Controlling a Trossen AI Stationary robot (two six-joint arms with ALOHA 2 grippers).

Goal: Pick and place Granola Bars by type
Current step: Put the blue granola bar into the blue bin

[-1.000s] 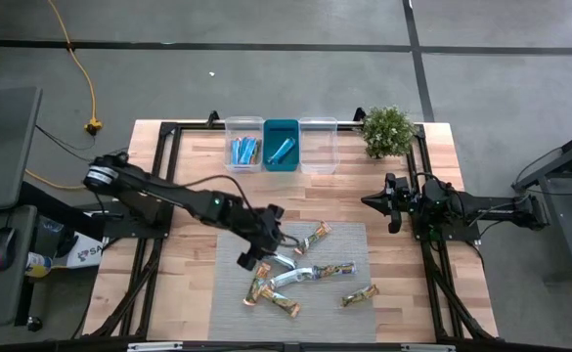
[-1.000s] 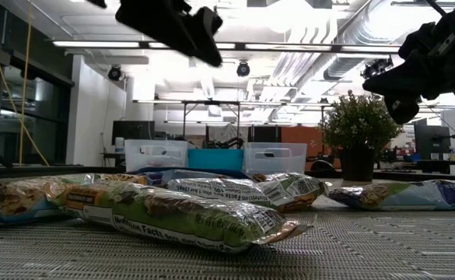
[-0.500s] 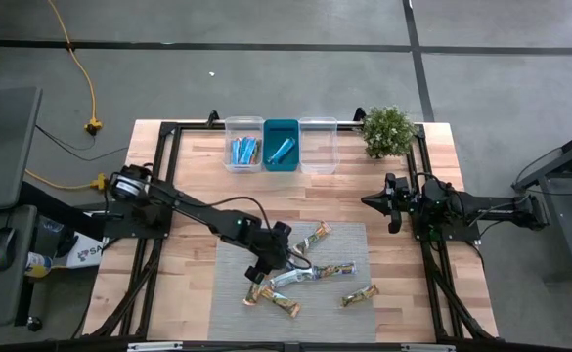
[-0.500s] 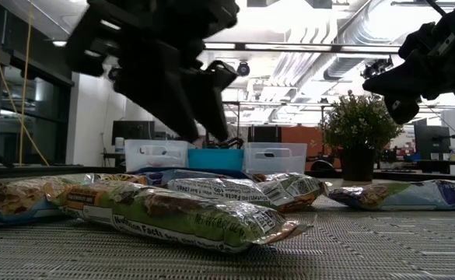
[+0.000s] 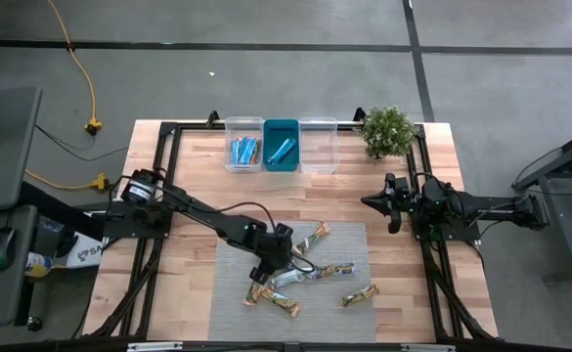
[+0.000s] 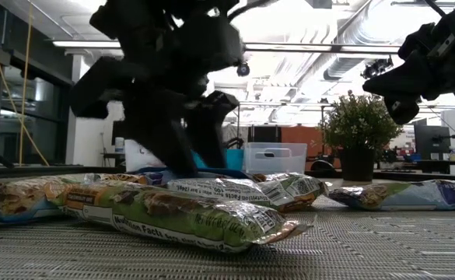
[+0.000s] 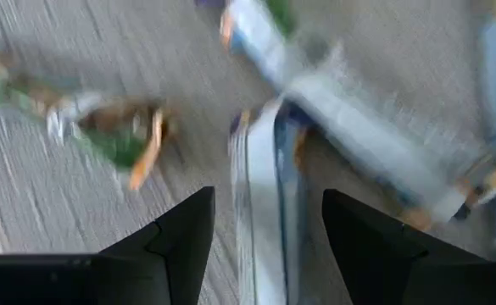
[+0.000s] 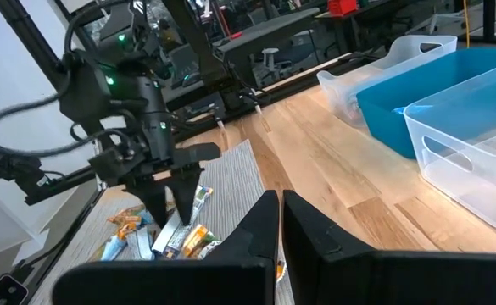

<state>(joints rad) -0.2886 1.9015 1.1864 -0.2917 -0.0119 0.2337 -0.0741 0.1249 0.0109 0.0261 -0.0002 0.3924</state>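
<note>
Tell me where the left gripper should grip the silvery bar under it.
Probably mid-length, across its narrow width, coming straight down. The silvery bar lies flat on the mat, running lengthwise between the open fingers of the left gripper, so the long edges face the fingers. Other bars lie close, so keep centred.

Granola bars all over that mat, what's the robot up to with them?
It is sorting the granola bars by type into bins at the back of the table. The left end effector is down over the pile on the grey mat, fingers open astride a silvery-white bar. Blue bars already lie in the clear bin and the teal bin. The right end effector waits, shut, beside the mat.
</note>
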